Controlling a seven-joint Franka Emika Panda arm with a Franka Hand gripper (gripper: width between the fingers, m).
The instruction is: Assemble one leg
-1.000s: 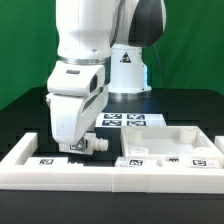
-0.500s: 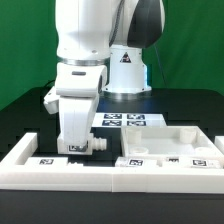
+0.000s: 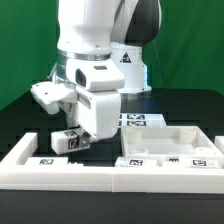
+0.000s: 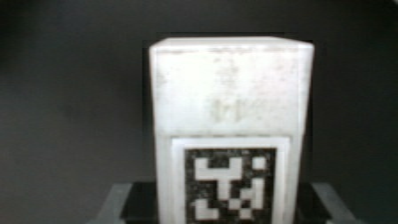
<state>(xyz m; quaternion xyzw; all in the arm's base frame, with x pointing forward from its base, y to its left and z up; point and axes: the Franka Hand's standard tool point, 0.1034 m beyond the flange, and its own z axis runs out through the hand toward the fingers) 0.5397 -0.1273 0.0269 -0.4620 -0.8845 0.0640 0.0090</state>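
The leg (image 3: 64, 141) is a short white post with a black-and-white tag on its side. It lies roughly level in my gripper (image 3: 84, 140), above the black table near the exterior view's left. In the wrist view the leg (image 4: 231, 100) fills the middle, with its tag next to the dark fingers (image 4: 134, 205) that close on both its sides. The wide flat white panel with raised edges (image 3: 165, 143) lies on the table at the exterior view's right.
A white frame rail (image 3: 60, 170) runs along the front of the table. The marker board (image 3: 140, 120) lies behind the panel by the arm's base. A green wall stands at the back.
The wrist has turned. The leg, earlier visible under the hand, now sticks out sideways toward the exterior view's left.
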